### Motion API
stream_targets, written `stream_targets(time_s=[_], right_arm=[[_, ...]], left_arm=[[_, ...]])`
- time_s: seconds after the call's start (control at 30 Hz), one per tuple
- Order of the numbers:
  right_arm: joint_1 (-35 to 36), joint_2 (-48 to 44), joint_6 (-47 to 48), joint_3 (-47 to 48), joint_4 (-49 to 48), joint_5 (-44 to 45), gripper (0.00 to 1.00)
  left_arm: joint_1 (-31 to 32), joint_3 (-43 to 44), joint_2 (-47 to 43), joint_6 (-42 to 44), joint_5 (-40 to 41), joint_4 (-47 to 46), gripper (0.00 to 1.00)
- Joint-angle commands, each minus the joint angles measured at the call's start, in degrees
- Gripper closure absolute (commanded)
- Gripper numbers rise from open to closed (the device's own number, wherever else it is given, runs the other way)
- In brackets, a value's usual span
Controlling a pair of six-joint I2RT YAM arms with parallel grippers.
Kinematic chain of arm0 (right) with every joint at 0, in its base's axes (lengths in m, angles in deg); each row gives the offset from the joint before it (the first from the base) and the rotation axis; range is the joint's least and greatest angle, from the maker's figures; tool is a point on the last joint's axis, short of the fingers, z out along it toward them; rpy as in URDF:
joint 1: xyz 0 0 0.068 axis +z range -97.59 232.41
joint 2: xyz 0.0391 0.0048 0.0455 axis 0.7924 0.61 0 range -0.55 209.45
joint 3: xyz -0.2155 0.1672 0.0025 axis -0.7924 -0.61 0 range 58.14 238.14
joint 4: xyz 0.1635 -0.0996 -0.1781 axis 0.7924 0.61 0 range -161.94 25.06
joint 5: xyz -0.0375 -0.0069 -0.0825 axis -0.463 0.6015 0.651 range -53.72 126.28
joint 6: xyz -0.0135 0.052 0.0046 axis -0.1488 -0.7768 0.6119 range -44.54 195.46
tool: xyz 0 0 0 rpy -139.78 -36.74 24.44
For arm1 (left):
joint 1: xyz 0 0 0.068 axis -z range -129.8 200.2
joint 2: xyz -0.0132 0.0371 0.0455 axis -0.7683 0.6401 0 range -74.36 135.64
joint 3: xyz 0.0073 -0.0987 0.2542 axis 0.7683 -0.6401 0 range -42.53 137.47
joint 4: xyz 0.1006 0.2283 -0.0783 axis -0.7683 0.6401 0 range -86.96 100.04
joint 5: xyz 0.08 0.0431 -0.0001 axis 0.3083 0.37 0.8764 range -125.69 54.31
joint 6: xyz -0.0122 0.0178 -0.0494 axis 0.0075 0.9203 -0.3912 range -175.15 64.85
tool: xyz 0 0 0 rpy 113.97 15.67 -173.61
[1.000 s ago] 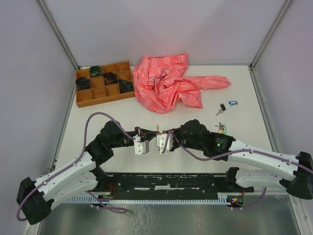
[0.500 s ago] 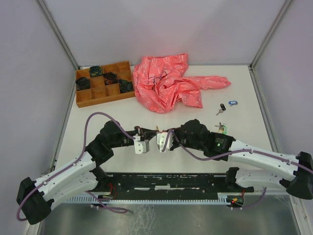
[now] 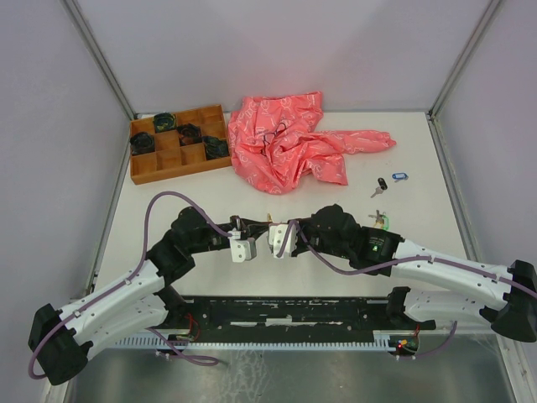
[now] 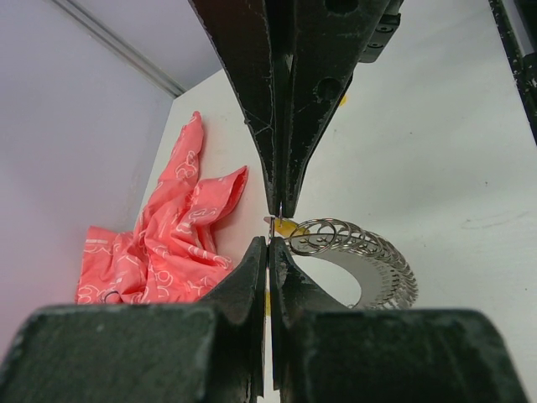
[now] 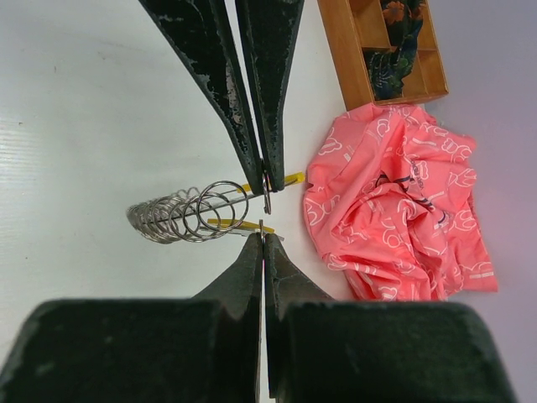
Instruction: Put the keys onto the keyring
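- Slipping is the main risk here — both hands pinch only thin wire, so a small twist or tug could let the keyring (image 4: 352,256) spring out of one grip and drop on the counter (image 3: 218,185).
- Left hand (image 4: 273,225): closed tight, its tips nipping the ring's wire right by a yellow piece (image 4: 289,227).
- Right hand (image 5: 264,210): also closed, with its tips clamped on an end loop of the coil.
- Pulling the two ends too far apart could bend the coil out of shape. With too little pull, I judge, no gap opens for a key.
- With both hands busy, neither is free to fetch a key — releasing one to reach could let the ring swing out of line.
- The ring is held between the two hands near the middle of the counter, on the near side, a little nearer than the pink cloth (image 3: 285,143).
- It looks like a loose silvery spring of many thin round turns, fanned into a curve and shiny, with two yellow plastic stretches.
- The keys (image 3: 382,183) lie loose well to the right. A black-tagged one and the blue-tagged key (image 3: 399,176) sit side by side further off, and the green-tagged key (image 3: 384,220) lies close against the right arm.
- None of the keys is on the ring yet.
- A wooden tray (image 3: 178,143) of dark bundles sits at the far left.
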Motion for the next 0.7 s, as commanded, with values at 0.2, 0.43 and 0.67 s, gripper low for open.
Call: stream_targets(time_s=[0.2,0.43,0.67], right_arm=[[0.2,-0.8,-1.9,1.6,-3.7,1.0,0.99],[0.2,-0.9,-2.3,1.7,-3.9,0.3,0.99],[0.2,-1.0,-2.7,1.8,-3.9,0.0,0.99]], left_arm=[[0.1,0.2,0.1,-2.0,-1.4,-3.9,0.97],[0.1,0.2,0.3,-2.0,-1.3,-3.9,0.97],[0.2,0.2,0.4,-2.1,-1.4,-4.0,0.97]])
